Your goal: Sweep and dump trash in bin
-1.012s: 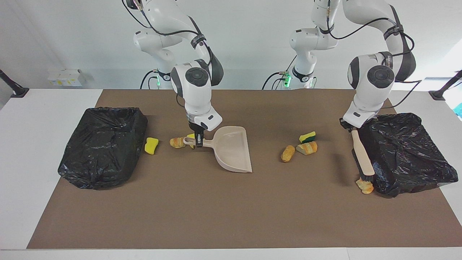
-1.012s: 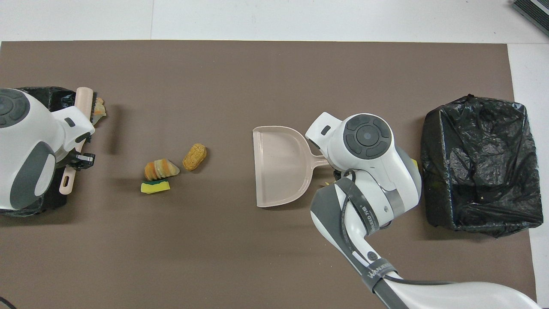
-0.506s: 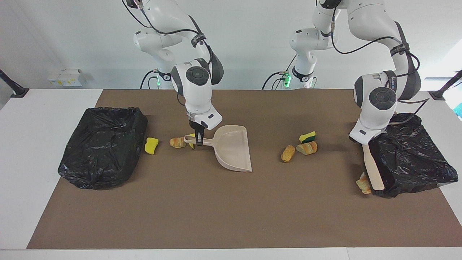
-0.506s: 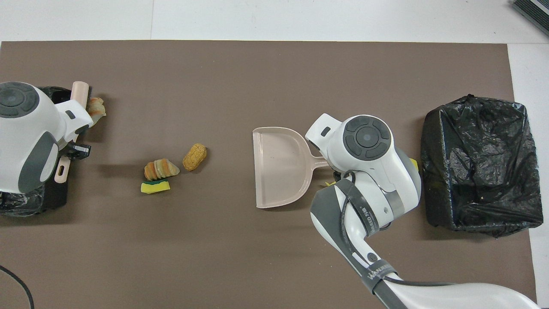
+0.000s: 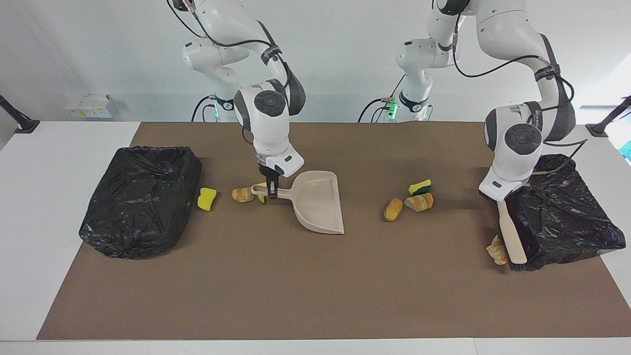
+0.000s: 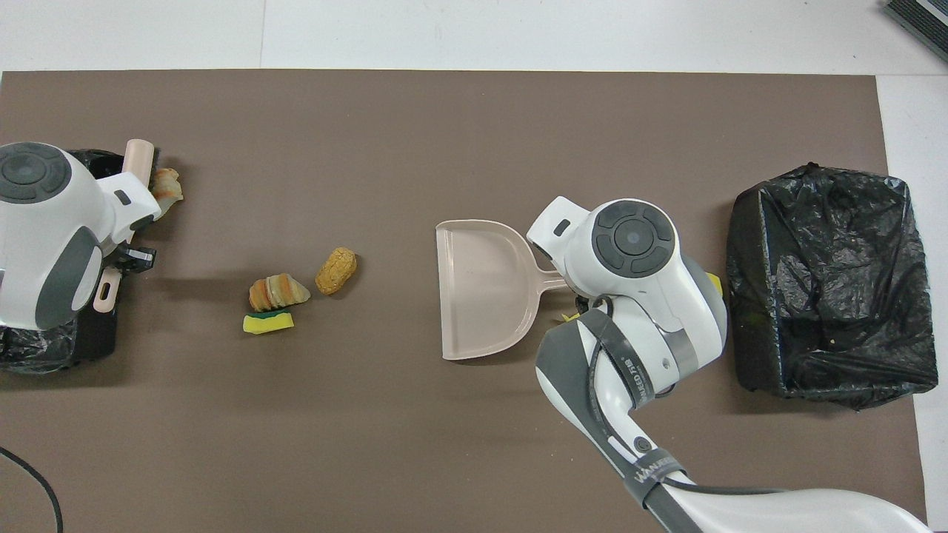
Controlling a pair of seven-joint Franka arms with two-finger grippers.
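While clamped in the right gripper (image 5: pixel 271 191), dustpan (image 5: pixel 318 202) on mat (image 5: pixel 276 286)

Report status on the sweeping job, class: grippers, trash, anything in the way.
Right gripper shut on dustpan handle. Left gripper shut on brush, beside croissant at bin. Other trash on mat. Nothing blocking.

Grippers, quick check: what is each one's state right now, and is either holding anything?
Left gripper: shut on the beige black-bristled brush, beside a black-lined bin.
Right gripper: shut on the beige plastic dustpan, by its handle.
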